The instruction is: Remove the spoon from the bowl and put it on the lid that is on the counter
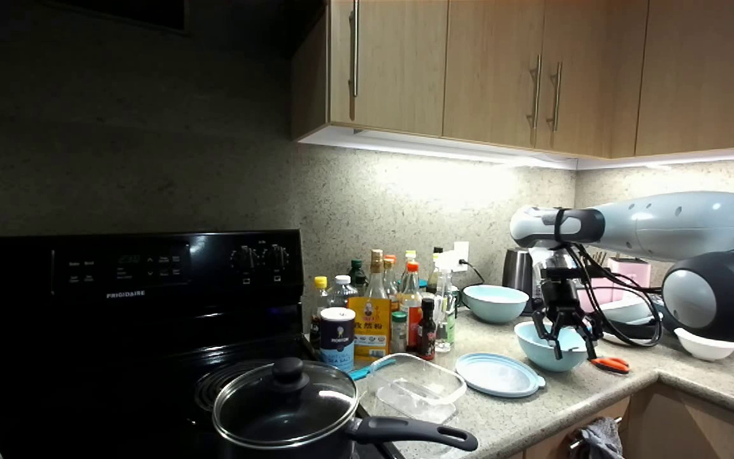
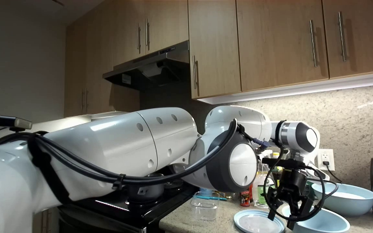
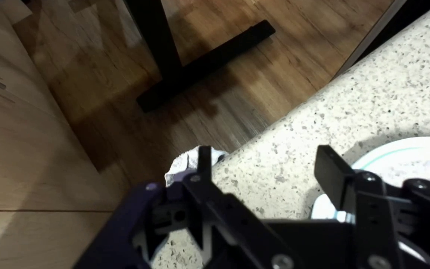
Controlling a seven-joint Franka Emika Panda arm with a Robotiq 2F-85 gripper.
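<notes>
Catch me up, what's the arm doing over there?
A robot arm is at work over the counter. Its jaws are open and point down close to the pale blue bowl near the front edge, with nothing gripped that I can see. The pale blue lid lies on the counter beside that bowl, with no spoon on it. The job is to move the spoon from bowl to lid, so that isn't done yet. I can't make out the spoon clearly in any view.

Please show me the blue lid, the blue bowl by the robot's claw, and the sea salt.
Blue lid (image 1: 498,375), in an exterior view: its middle.
Blue bowl (image 1: 546,361), in an exterior view: its outer wall.
Sea salt (image 1: 338,347), in an exterior view: its label.
</notes>
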